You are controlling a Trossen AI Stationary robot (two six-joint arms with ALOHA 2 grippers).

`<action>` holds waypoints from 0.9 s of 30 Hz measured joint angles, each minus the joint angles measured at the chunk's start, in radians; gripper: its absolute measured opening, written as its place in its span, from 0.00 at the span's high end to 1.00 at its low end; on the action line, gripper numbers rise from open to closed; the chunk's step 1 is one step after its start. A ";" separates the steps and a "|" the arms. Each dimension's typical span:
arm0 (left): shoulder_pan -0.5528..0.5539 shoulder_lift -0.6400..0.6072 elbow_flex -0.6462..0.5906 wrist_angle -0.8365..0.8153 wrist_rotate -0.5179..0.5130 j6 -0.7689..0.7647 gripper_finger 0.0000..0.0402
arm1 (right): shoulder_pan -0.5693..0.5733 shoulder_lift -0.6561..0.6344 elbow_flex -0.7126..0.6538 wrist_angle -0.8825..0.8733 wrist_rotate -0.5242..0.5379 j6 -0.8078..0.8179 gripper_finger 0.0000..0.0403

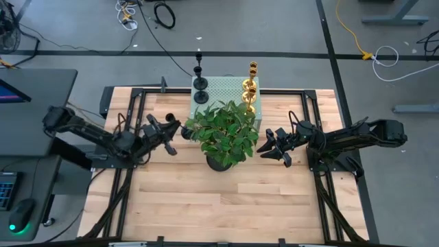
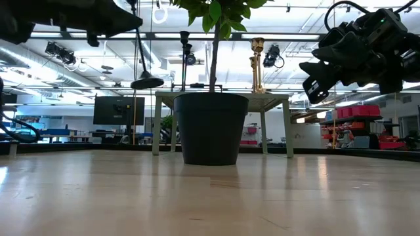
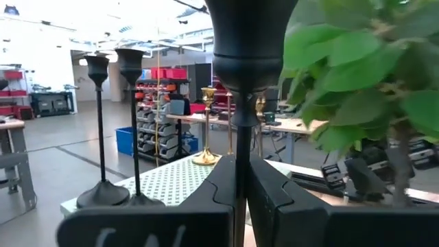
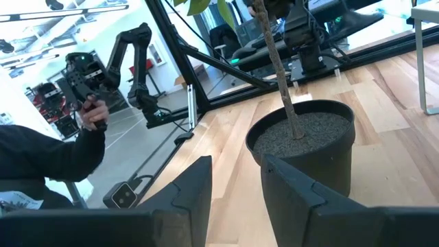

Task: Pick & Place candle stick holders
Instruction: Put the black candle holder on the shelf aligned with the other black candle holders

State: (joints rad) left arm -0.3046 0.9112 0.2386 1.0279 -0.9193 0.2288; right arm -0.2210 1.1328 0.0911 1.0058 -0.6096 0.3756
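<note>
Plant (image 1: pixel 223 132) stands mid-table between both arms, before the stand (image 1: pixel 221 88) bearing five candlesticks (image 1: pixel 199 84)

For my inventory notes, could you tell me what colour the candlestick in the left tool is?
Matte black; the candlestick clamped in the left tool shows best in the left wrist view.

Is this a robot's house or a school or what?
Probably a robotics lab or workshop. Beyond the wooden table there is a monitor, shelves of red bins and another robot arm on a stand.
</note>
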 joint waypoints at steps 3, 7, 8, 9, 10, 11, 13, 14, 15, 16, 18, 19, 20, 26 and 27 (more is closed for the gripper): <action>0.061 -0.029 0.046 -0.163 0.051 -0.048 0.97 | 0.000 0.000 0.000 0.000 0.000 0.000 0.69; 0.152 -0.035 0.183 -0.476 0.155 -0.146 0.97 | 0.000 0.000 0.000 0.000 0.000 0.000 0.69; 0.174 -0.035 0.218 -0.539 0.182 -0.161 0.97 | 0.000 0.000 0.000 0.000 0.000 0.000 0.69; 0.196 -0.035 0.251 -0.583 0.209 -0.166 0.97 | 0.000 0.000 0.000 0.000 0.000 0.000 0.69; 0.218 -0.035 0.283 -0.619 0.237 -0.167 0.97 | 0.000 0.000 0.000 0.000 0.000 0.000 0.69; 0.238 -0.035 0.308 -0.643 0.265 -0.166 0.97 | 0.000 0.000 0.000 0.000 0.000 0.000 0.69; 0.281 -0.035 0.350 -0.676 0.326 -0.166 0.97 | 0.000 0.000 0.000 0.000 0.000 0.000 0.69; 0.301 -0.035 0.365 -0.684 0.357 -0.166 0.97 | 0.000 0.000 0.000 -0.001 0.000 0.000 0.69; 0.323 -0.035 0.375 -0.683 0.388 -0.166 0.97 | 0.000 0.000 0.000 0.000 0.000 0.000 0.69; 0.345 -0.035 0.382 -0.684 0.417 -0.165 0.97 | 0.000 0.000 0.000 0.000 0.000 0.000 0.69; 0.393 -0.035 0.388 -0.687 0.464 -0.168 0.97 | 0.000 0.000 0.000 -0.001 0.000 0.000 0.69; 0.418 -0.034 0.388 -0.689 0.487 -0.174 0.97 | 0.000 0.000 0.000 -0.001 0.000 0.000 0.69; 0.444 -0.028 0.388 -0.691 0.514 -0.185 0.97 | 0.000 0.000 0.000 -0.001 0.000 0.000 0.69; 0.578 0.003 0.389 -0.691 0.682 -0.250 0.97 | 0.000 0.000 0.000 -0.001 0.000 0.000 0.69; 0.595 0.008 0.387 -0.701 0.692 -0.254 0.97 | 0.000 0.000 0.000 -0.001 0.000 0.000 0.69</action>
State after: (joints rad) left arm 0.2901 0.9194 0.6257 0.3267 -0.2270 -0.0249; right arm -0.2211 1.1328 0.0910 1.0050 -0.6094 0.3756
